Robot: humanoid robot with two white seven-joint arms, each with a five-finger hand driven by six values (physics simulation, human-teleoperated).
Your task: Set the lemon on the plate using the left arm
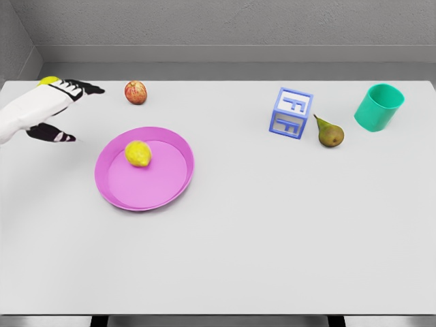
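So the big white surface (272, 238) takes up nearly everything, and most of it is just bare tabletop. Next biggest is the pink plate (170, 187), sitting down and to the right of the fingers (85, 88), close by but not touching them. The lemon (138, 153) is already lying on that plate, toward its upper left part, so it's the bit of the plate nearest the fingers.

The left hand (58, 109) comes in from the left edge, white arm with dark fingers. The fingers are spread apart and holding nothing; the upper ones point right toward the apple, and the thumb (56, 135) sticks out lower down, pointing at the plate. There's a small yellow-green blob (48, 80) at the top of the hand near the wrist side, can't tell what it is.

Way off to the right of the fingers, well apart from them: a blue and white letter block (291, 113), then a teal cup (379, 107) standing upright farther right still, and a brownish green pear (330, 133) lying just beside the block, between block and cup but lower.

Smallest is the reddish apple (135, 92), just to the right of the upper fingertips, with a small gap between.
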